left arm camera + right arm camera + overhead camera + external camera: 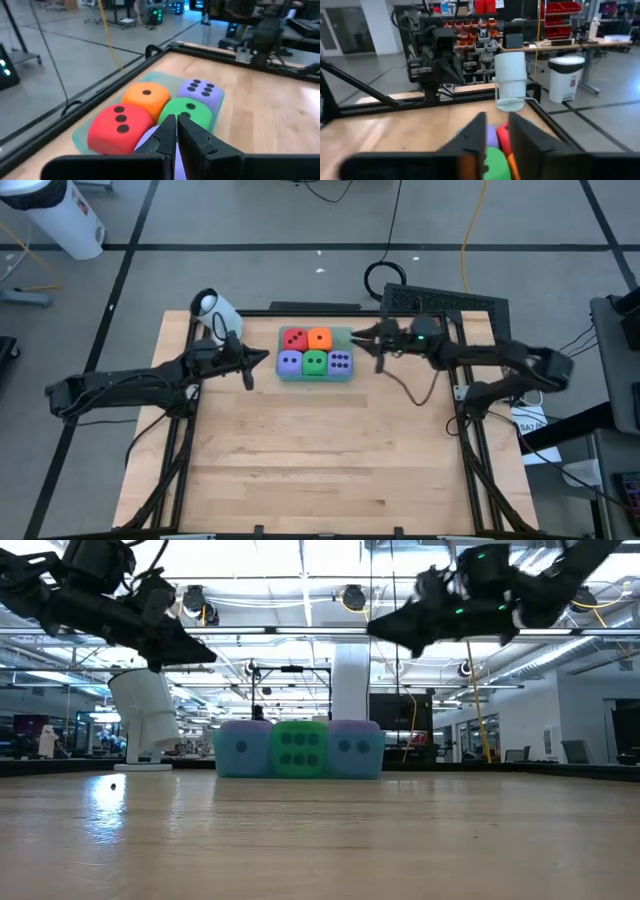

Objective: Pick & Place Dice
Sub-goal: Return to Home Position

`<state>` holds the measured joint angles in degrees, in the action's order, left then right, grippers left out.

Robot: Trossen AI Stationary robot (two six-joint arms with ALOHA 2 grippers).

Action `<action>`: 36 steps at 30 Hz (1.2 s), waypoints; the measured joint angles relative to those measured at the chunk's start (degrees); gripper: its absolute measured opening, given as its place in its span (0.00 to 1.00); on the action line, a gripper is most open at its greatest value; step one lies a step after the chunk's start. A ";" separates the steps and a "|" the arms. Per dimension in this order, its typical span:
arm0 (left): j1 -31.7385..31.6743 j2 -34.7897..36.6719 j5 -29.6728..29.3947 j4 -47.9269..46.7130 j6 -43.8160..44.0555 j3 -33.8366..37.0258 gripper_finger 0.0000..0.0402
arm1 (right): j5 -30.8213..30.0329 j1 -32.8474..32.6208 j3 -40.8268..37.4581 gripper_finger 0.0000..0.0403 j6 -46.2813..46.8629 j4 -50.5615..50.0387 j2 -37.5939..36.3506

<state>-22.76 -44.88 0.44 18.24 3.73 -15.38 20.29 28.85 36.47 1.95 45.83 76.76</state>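
Tray: You have the five dice (316,352) sitting in the teal tray (346,333), packed against each other in two rows. It lies on the wooden tabletop (320,450) near the far edge, about midway between the two arms.
Far row: You see the red die (295,338) on the left arm's side, with the orange die (319,338) touching it.
Near row: From the left arm's side you have the lavender die (290,362), the green die (314,363) and the purple die (340,361), side by side. In the low view these three hide the far row.
Pips: Your left wrist view shows three on the red top and one on the orange top.
Left arm: Your left end effector (262,357) has its fingers pressed together with nothing between them. It hangs above the tabletop near the tray's left side, tips toward the dice. The low view puts it higher than their tops and touching nothing.
Right arm: Your right end effector (355,335) is empty, and the right wrist view shows a narrow gap between its fingers. It hangs over the tray's far right corner, above the dice and clear of them.
White cylinder: You have a white cylindrical object (215,308) standing on the far left part of the tabletop, behind the left arm and apart from the tray.
Cable: A dark cable (410,392) droops from the right arm to the tabletop beside the tray.
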 joint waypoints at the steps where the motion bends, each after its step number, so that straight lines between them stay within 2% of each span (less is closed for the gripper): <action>1: 0.00 1.17 0.51 -1.05 -0.43 -0.02 0.06 | 1.19 0.51 -0.91 0.18 0.96 -1.34 -2.48; 3: -0.02 3.95 1.22 -4.22 -1.39 -0.02 0.06 | 2.58 1.54 -2.69 0.07 1.92 -5.11 -7.74; 5: 0.00 7.37 3.99 -6.83 -3.52 -0.02 0.06 | 2.52 1.94 -4.28 0.02 1.98 -9.99 -13.04; 7: 0.15 10.71 7.44 -9.64 -5.88 -0.04 0.06 | 2.05 1.90 -5.46 0.03 2.37 -15.66 -18.24; 11: 1.27 16.82 8.08 -13.50 -7.25 -0.02 0.06 | 0.61 1.34 -7.63 0.03 3.05 -24.84 -27.69; 18: 2.56 22.33 10.57 -14.82 -11.53 -0.02 0.01 | -0.21 -0.08 -16.16 0.01 8.09 -23.97 -43.52; 23: 2.56 25.35 10.58 -16.68 -10.51 0.09 0.01 | -7.62 -0.10 -21.64 0.00 11.77 -27.97 -54.37; 26: 2.51 25.94 10.38 -15.69 -10.62 1.90 0.01 | -9.75 -0.08 -23.20 0.00 11.76 -30.36 -57.60; 30: 2.21 27.44 11.06 -8.30 -8.50 6.23 0.01 | -9.64 -0.10 -23.52 0.00 11.50 -34.13 -60.31; 36: 0.15 31.03 10.49 -7.53 -3.35 10.89 0.01 | -9.83 -1.41 -24.10 0.00 11.29 -36.76 -62.25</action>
<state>-22.61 -13.85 10.92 10.72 0.38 -4.49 10.46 27.45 12.37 13.23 9.07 14.51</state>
